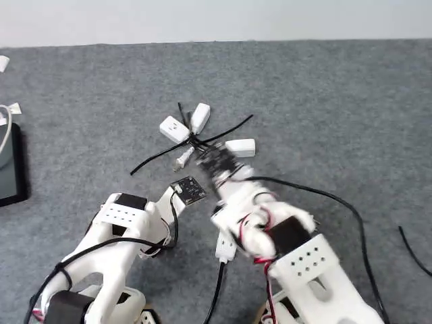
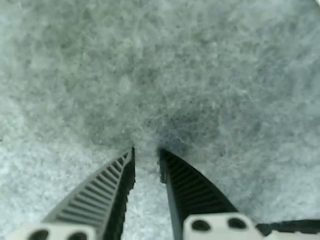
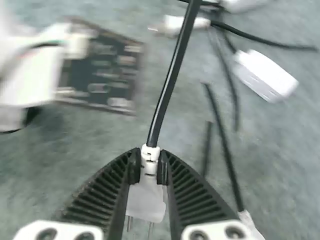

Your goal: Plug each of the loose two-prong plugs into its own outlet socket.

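Left arm [image 1: 115, 233] down at 7 o'clock, left gripper [image 2: 146, 154] jaws barely parted; right arm [image 1: 297, 253] at 5 o'clock, right gripper [image 3: 148, 159] clamped on a plug [image 3: 145, 197]

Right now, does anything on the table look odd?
Yes: the black cords lie crossed in a tangle among the white outlets, and the right gripper holds its plug prongs facing backward, away from them.

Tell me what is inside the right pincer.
A white two-prong plug sits clamped in the right pincer, its black cord leading out past the tips. The fingers cover its sides.
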Controlling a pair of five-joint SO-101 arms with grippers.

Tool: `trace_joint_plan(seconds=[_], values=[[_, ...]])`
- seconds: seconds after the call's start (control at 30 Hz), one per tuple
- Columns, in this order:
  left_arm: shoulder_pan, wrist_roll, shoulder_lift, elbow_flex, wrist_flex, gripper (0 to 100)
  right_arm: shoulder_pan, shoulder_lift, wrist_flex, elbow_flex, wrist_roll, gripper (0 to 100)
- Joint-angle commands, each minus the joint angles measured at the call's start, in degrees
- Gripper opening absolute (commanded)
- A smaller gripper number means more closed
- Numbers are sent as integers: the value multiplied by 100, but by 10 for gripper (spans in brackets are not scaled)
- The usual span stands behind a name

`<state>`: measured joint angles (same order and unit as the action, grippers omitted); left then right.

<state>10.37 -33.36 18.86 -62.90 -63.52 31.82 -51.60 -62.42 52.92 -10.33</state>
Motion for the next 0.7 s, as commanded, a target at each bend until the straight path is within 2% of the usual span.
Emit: trace_joint_plan(seconds=[0.0, 0.1, 0.23, 0.47, 0.67], values=[[-62, 176, -97, 92, -35, 69, -558, -40, 66, -492, 220, 8], [-132, 211, -141, 145, -35, 69, -585, -40, -171, -747, 299, 8], [-88, 510, -149, 127, 105, 69, 101, -40, -409, -897, 343, 8], [-88, 501, -149, 127, 114, 69, 1042, 22, -22, -571, 343, 8], [-79, 422, -114, 110, 88, 69, 1253, 40, 224, -387, 343, 8]])
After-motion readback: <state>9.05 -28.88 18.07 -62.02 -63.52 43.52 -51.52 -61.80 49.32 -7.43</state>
